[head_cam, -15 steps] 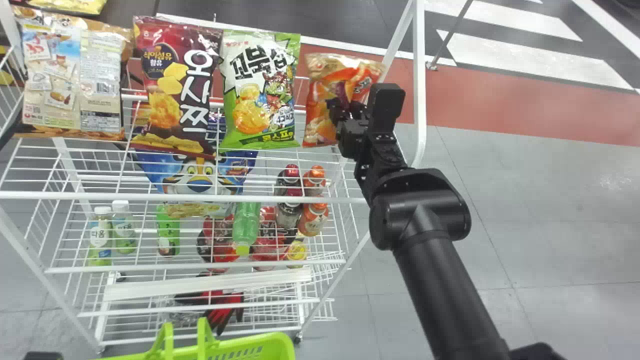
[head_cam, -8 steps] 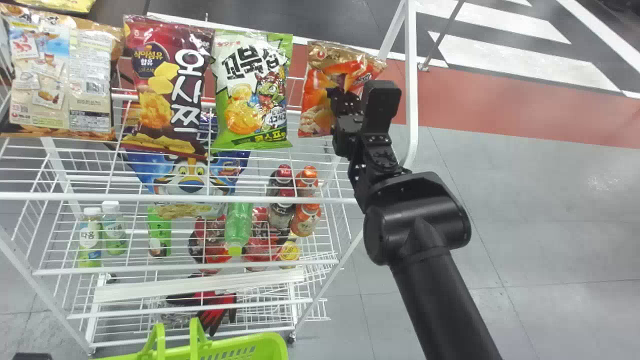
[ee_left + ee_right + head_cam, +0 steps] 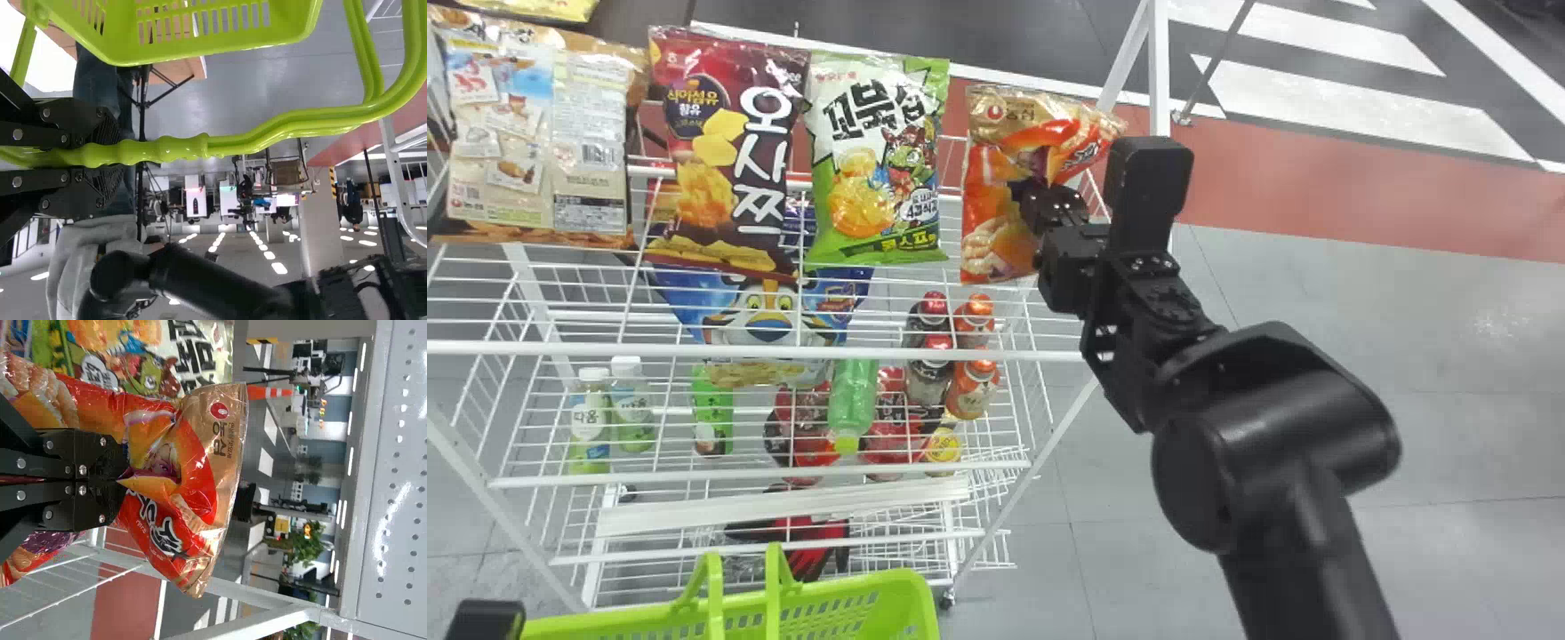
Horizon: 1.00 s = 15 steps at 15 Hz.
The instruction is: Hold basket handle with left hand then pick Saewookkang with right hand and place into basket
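Observation:
In the head view my right gripper (image 3: 1040,203) is at the shelf's right end, shut on the orange-and-gold Saewookkang bag (image 3: 996,233). Seen from the right wrist, the gripper (image 3: 125,480) pinches the creased middle of the bag (image 3: 203,453), whose gold end sticks out past the fingertips. A black part of my left gripper (image 3: 487,620) shows at the head view's bottom left corner, beside the green basket (image 3: 818,613). In the left wrist view the left gripper (image 3: 115,155) is shut around the green handle (image 3: 247,141), and the basket body (image 3: 200,47) lies at that picture's top.
A green snack bag (image 3: 879,160) hangs just left of the held one, with a dark red bag (image 3: 725,151) and a beige bag (image 3: 538,133) farther left. The white wire rack (image 3: 783,349) holds bottles on lower shelves. Its white post (image 3: 1159,71) stands close to the right gripper.
Over the last half second the right gripper, with the bag, has moved slightly right and the bag has come lower in the head view. The right forearm has swung right. The basket has hardly moved.

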Available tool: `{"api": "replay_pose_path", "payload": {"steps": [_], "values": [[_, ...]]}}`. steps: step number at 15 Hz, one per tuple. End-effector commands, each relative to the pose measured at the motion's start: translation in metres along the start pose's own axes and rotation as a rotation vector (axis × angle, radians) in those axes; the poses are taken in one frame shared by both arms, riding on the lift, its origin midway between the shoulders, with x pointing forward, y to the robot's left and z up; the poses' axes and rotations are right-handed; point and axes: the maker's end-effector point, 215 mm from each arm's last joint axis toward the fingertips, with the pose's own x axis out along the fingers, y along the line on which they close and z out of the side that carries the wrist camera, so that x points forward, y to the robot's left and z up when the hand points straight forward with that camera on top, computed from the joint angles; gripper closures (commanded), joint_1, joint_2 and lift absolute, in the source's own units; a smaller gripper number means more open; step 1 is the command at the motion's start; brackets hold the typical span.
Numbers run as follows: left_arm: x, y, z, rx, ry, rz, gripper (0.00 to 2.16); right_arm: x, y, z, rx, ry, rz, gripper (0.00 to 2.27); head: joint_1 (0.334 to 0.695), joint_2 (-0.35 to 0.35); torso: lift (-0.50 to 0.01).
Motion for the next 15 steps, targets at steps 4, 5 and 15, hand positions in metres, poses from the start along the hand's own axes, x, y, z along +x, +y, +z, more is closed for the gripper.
{"api": "replay_pose_path", "payload": {"steps": [4, 5, 15], "values": [[-0.003, 0.001, 0.005, 0.001, -0.010, 0.003, 2.09, -0.085, 0.043, -0.022, -0.041, 0.135, 0.119, 2.25, 0.695, -0.305, -0.017], [-0.005, 0.000, 0.006, 0.001, -0.015, -0.003, 2.09, -0.102, 0.047, -0.029, -0.062, 0.170, 0.124, 2.25, 0.695, -0.301, -0.017], [-0.020, -0.018, 0.024, 0.036, -0.068, -0.034, 2.09, -0.254, 0.100, -0.164, -0.156, 0.676, 0.344, 2.25, 0.695, -0.350, -0.017]]}}
